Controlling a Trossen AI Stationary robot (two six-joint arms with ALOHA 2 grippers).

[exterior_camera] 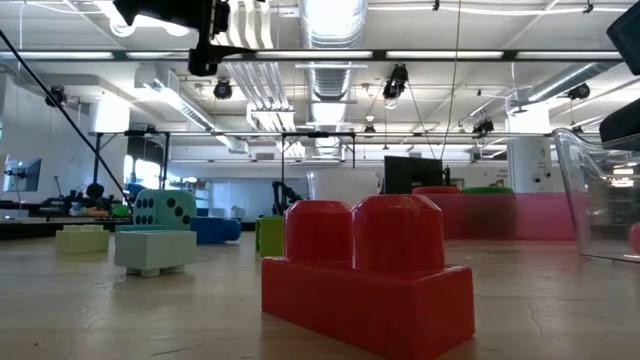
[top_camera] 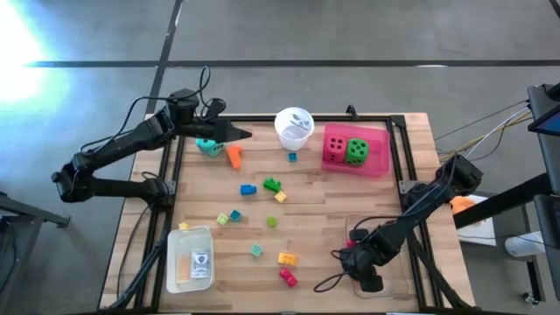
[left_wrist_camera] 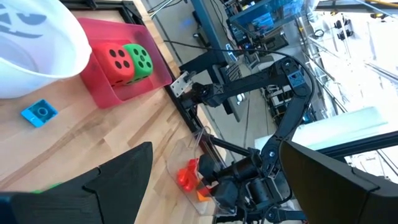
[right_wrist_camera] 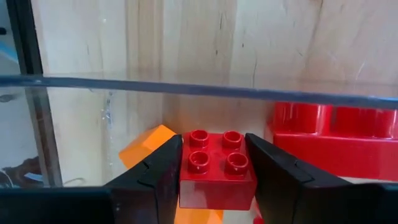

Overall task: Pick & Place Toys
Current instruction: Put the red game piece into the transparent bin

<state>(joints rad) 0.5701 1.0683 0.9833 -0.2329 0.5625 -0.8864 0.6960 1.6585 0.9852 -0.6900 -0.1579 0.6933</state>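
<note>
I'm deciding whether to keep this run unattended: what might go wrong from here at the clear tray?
The right gripper has a red brick between its fingers inside the clear tray. On release it may land tilted on the orange brick beneath. Withdrawing, the fingers could catch the tray's wall and drag the tray.

Bright ceiling tubes (exterior_camera: 330, 55) light the low view evenly, strong glare washes out the high view's upper left floor (top_camera: 22, 35), and the nearest red brick (exterior_camera: 365, 275) looks slightly soft.
</note>
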